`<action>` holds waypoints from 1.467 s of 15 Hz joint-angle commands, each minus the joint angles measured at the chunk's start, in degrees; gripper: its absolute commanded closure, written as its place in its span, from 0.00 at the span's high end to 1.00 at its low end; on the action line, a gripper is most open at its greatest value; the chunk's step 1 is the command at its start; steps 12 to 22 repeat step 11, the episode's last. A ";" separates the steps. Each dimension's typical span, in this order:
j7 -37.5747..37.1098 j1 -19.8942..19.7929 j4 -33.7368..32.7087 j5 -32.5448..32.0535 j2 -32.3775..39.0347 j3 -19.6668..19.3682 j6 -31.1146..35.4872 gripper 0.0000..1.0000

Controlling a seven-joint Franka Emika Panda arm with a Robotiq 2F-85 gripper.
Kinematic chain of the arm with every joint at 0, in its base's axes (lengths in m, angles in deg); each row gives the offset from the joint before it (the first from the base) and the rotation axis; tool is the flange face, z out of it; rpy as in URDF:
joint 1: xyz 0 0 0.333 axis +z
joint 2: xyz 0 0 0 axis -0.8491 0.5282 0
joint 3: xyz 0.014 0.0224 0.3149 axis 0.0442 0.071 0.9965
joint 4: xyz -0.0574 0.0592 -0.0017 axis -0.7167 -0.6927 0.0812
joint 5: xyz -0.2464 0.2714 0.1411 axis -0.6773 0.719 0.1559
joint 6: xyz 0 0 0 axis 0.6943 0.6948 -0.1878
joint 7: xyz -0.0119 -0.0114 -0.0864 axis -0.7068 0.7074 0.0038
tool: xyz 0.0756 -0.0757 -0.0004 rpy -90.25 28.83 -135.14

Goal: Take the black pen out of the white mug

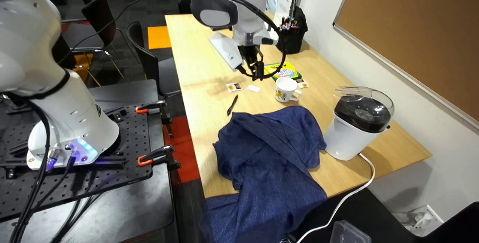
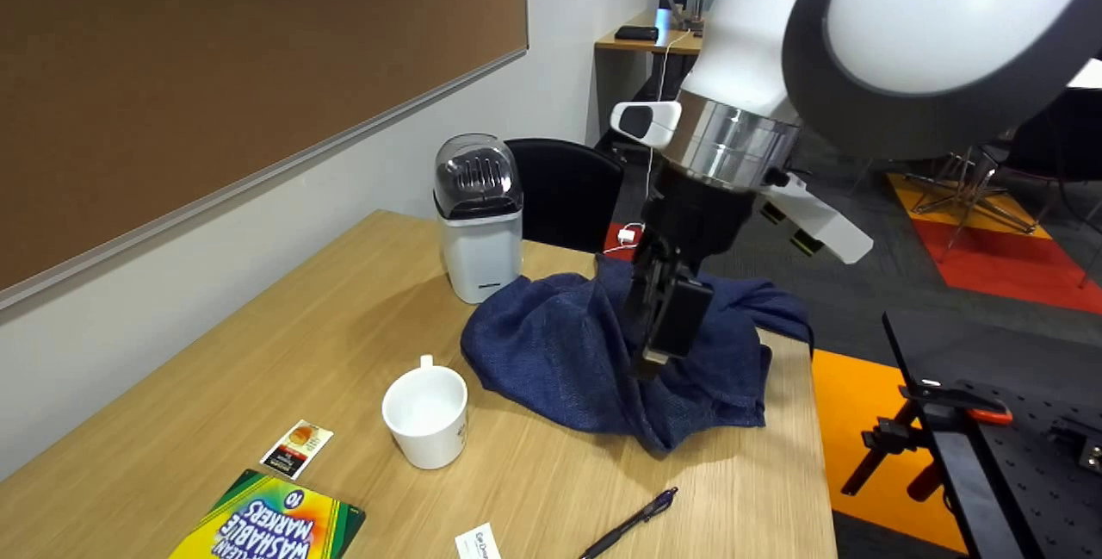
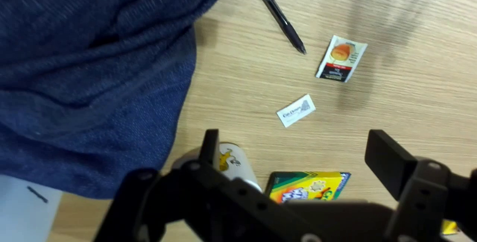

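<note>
Above the bench [image 3: 242, 85], nearest in the wrist view, the claw [image 3: 296, 147] hangs with its jaws wide apart. Toward the front in an exterior view, the black pen [image 2: 628, 524] lies flat on the bench, outside the white mug [image 2: 428, 421], which stands upright farther off. Next come a rumpled blue cloth [image 2: 551, 352] and, farther back, a white appliance [image 2: 482, 257].

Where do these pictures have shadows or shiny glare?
Wrist view: soft shadows on the table beside the small colourful packet, while the gripper looks very dark; in an exterior view, the silver collar above the gripper shows bright glints.
</note>
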 commanded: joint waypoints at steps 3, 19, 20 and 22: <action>-24.55 2.42 2.94 -18.56 -5.03 -3.73 -5.69 1.00; -25.16 2.87 1.93 -19.21 -3.99 -3.77 -5.89 1.00; -25.16 2.87 1.93 -19.21 -3.99 -3.77 -5.89 1.00; -25.16 2.87 1.93 -19.21 -3.99 -3.77 -5.89 1.00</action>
